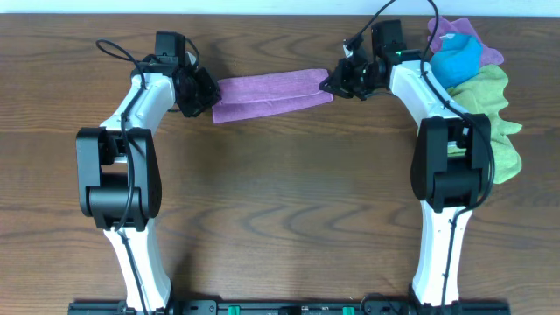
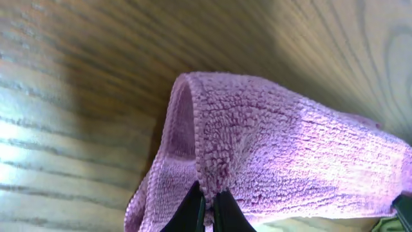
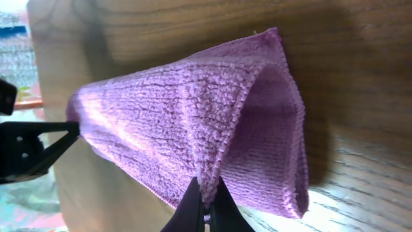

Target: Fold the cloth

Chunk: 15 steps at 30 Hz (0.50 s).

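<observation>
The left gripper [image 2: 207,205] is pinched shut on one end of the cloth [image 1: 267,94], and the right gripper [image 3: 206,201] is clamped on the opposite end. The cloth stretches between them as a long doubled band over the far part of the wooden table [image 1: 280,192]. At the table's far right, a lime-green cloth [image 1: 497,118], a blue cloth [image 1: 459,59] and a second purple cloth [image 1: 457,33] lie bunched together.
</observation>
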Each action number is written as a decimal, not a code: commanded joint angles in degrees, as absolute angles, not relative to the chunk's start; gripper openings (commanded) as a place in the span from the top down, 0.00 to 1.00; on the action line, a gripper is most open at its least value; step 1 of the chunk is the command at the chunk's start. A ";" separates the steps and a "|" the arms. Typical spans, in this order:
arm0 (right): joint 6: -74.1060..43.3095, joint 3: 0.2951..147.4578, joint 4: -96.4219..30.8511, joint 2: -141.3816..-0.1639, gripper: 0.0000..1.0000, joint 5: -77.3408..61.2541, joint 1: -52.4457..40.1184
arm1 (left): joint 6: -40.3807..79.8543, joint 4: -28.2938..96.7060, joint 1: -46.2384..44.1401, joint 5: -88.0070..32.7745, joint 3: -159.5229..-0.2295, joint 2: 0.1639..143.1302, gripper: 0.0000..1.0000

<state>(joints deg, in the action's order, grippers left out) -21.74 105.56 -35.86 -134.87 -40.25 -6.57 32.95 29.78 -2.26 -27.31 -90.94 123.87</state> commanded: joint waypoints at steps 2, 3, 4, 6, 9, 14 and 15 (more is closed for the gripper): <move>-19.62 106.10 -35.99 -135.35 0.99 -37.04 -7.51 | 32.69 30.68 -1.93 -29.63 -92.14 121.93 0.94; -19.64 106.10 -35.99 -135.35 0.99 -36.51 -7.60 | 32.93 31.00 -1.93 -29.65 -92.14 121.93 0.94; -19.62 106.10 -35.99 -135.35 0.99 -36.16 -7.64 | 33.01 31.31 -1.93 -29.65 -92.14 121.93 0.94; -19.59 106.10 -35.86 -135.35 0.99 -35.97 -7.64 | 33.01 32.12 -1.89 -29.65 -92.14 121.93 0.94; -19.62 106.10 -35.75 -135.35 0.99 -35.75 -7.64 | 32.99 33.01 -1.89 -29.63 -92.14 121.93 0.94; -19.62 106.10 -35.57 -135.35 0.86 -35.77 -7.64 | 33.01 33.17 -1.85 -28.69 -92.14 121.93 0.91; -19.62 106.10 -35.59 -135.35 0.60 -35.77 -7.64 | 33.06 33.17 -1.83 -28.12 -92.14 121.93 0.71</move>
<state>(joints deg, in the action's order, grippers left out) -20.40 105.56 -35.70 -134.87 -36.29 -7.09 33.06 32.93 -2.24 -29.45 -90.96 123.87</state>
